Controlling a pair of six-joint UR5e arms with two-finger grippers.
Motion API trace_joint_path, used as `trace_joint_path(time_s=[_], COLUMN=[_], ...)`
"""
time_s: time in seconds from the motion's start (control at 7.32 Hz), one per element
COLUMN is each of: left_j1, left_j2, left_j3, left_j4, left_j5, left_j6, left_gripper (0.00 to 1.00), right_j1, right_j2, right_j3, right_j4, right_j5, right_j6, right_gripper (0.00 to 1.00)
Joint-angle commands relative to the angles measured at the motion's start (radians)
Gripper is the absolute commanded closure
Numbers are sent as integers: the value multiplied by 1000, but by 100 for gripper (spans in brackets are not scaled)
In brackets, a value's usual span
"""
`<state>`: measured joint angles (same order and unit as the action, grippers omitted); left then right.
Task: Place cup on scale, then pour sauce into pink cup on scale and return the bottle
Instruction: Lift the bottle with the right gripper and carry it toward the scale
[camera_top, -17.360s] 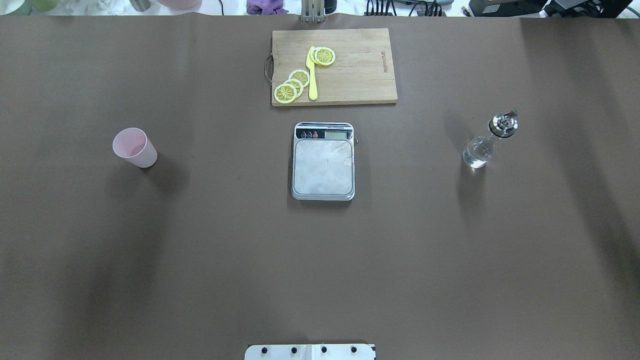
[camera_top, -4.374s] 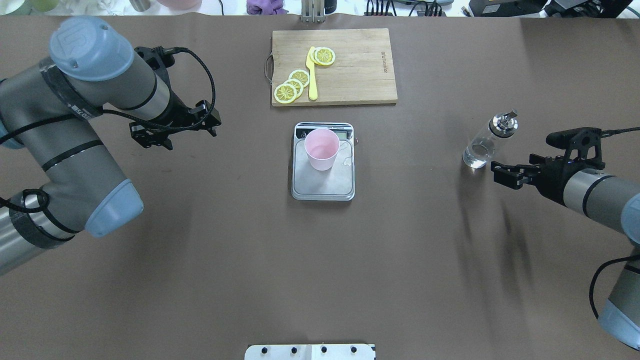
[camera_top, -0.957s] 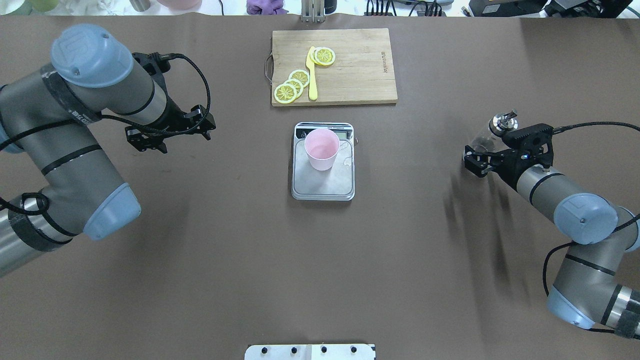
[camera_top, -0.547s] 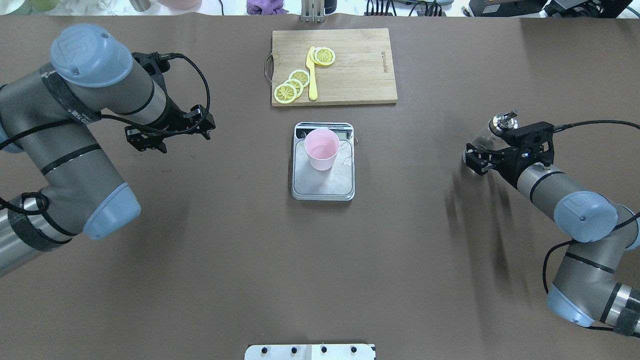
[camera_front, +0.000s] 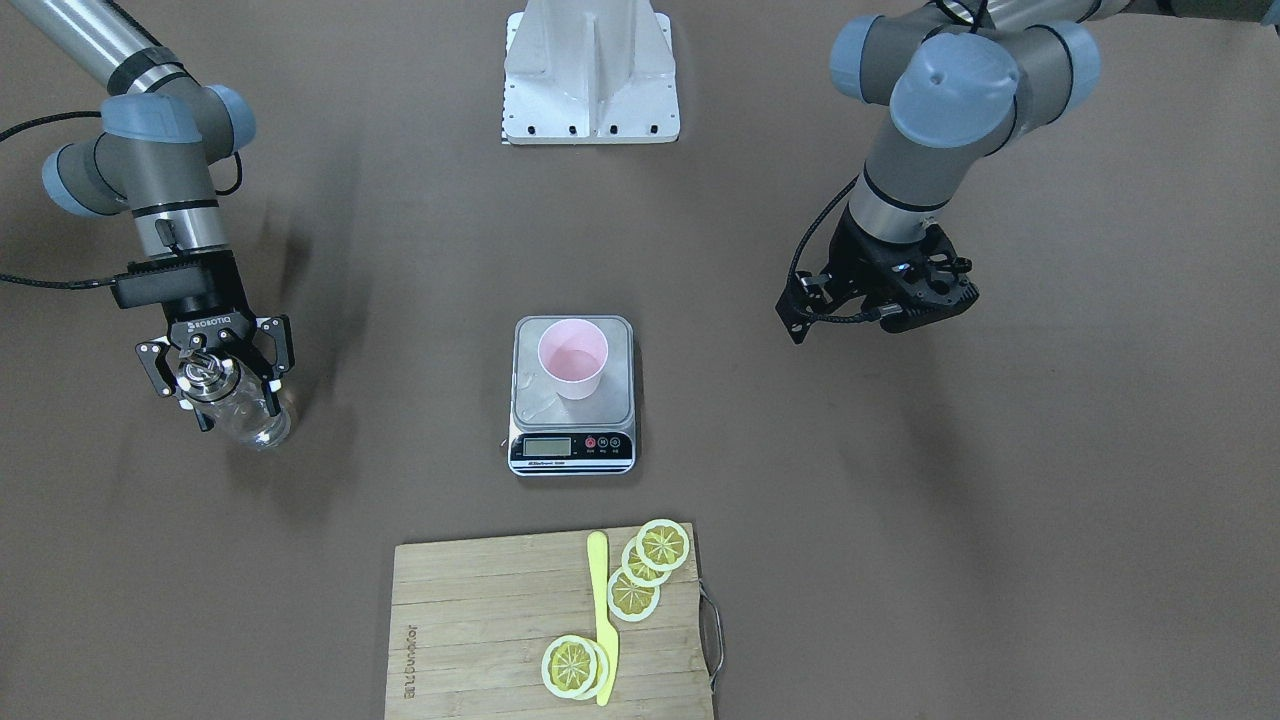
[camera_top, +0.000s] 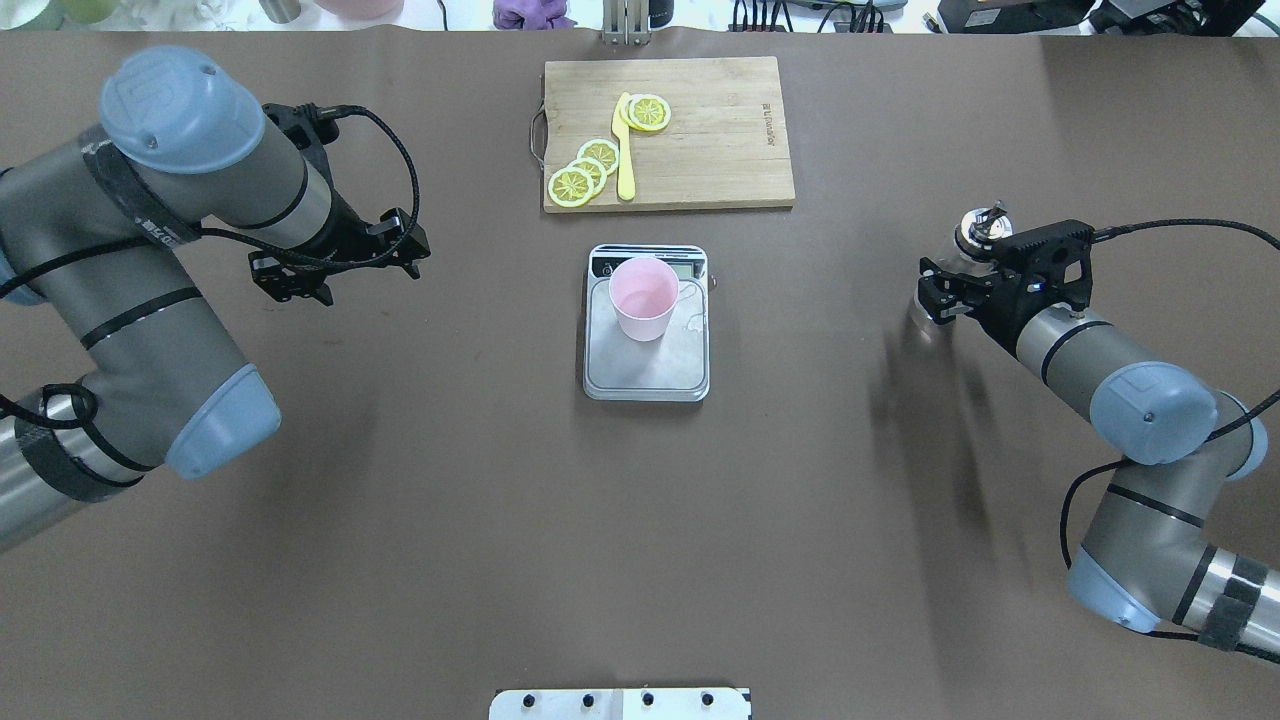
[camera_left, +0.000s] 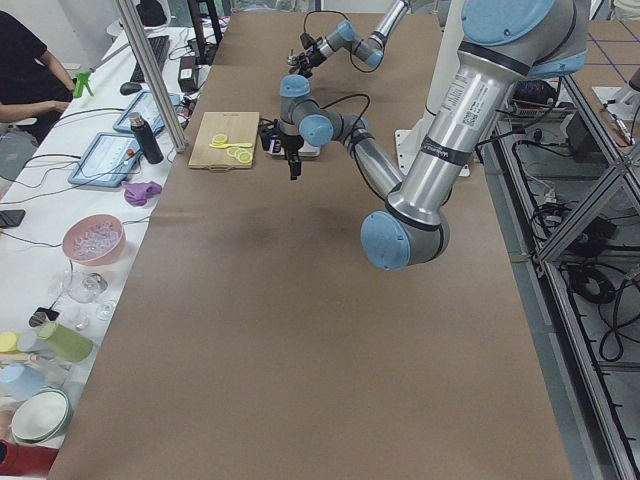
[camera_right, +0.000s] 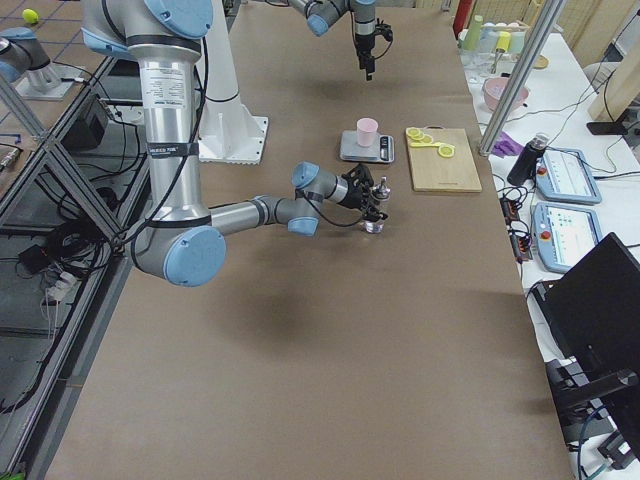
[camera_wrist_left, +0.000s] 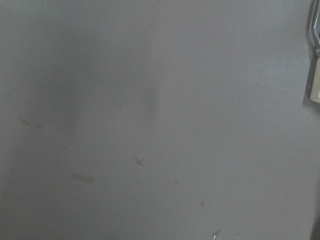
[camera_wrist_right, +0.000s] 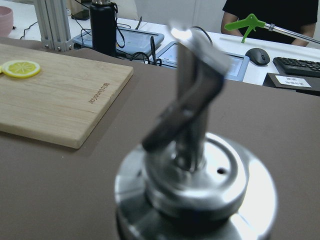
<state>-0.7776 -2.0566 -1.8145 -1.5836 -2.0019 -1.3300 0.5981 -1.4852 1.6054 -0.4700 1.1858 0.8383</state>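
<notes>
Pale pink cup stands upright on the steel scale; clear glass bottle upright, well apart.

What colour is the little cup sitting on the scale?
The cup is pale pink, plain all over. The exterior front-facing view shows it best.

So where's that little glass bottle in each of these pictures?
Front-facing: bottle at left, mid-height.
Overhead: bottle at right, upper half.
Left side: too small to tell.
Right side: bottle at centre.
Left wrist: not in view.
Right wrist: bottle cap fills foreground.
Shared landmark: cutting board.
</notes>
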Motion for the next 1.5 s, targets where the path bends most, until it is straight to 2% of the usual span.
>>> trace_joint_path(time_s=[0.0, 0.27, 0.41, 0.55, 0.68, 0.82, 0.96, 1.09, 1.23, 1.37], left_j1=[0, 0, 1, 0, -5, -14, -34, -66, -113, -171], left_j2=[9, 13, 19, 41, 52, 76, 97, 114, 136, 154], left_j3=[0, 0, -2, -3, -8, -8, -8, -9, -9, -3], left_j4=[-3, -7, -7, -15, -15, -19, -39, -42, -35, -30], left_j5=[0, 33, 81, 86, 98, 132, 133, 127, 123, 79], left_j6=[0, 6, 9, 27, 53, 60, 116, 252, 367, 535], left_gripper=[2, 2, 3, 3, 2, 2, 2, 2, 2, 2], right_j1=[28, 57, 64, 65, 66, 66, 66, 62, 54, 37], right_j2=[14, 14, 14, 17, 28, 43, 60, 71, 95, 130], right_j3=[8, 21, 45, 68, 82, 111, 158, 186, 186, 188], right_j4=[-12, -10, -18, -50, -67, -150, -238, -284, -311, -368], right_j5=[-2, -9, -5, -9, -30, -84, -103, -103, -116, -158], right_j6=[-57, -294, -298, -303, -312, -390, -450, -450, -458, -511], right_gripper=[100, 100, 100, 100, 100, 100, 100, 100, 100, 100])
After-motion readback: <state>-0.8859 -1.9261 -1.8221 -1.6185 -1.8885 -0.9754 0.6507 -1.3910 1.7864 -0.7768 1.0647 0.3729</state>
